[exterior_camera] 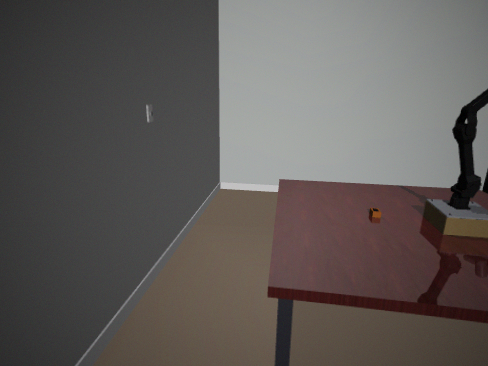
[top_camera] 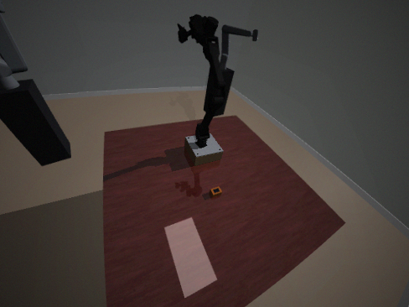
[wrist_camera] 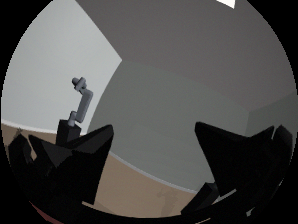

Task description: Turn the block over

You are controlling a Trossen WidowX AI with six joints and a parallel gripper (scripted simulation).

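High above the table (top_camera: pixel 260 235), the gripper (top_camera: pixel 184 33) sits at the top of the raised arm (top_camera: pixel 218 80), fingers spread wide with nothing between them. From the wrist view they frame only wall and floor, pointing out across the room rather than down. Far below the gripper and well apart from it, the orange block (top_camera: pixel 215 191) rests on the dark red table, its dark marked face turned up. Block and arm's base (top_camera: pixel 204 152) lie near each other, not touching. Under the gripper, the arm's reflection shows just beside the block.
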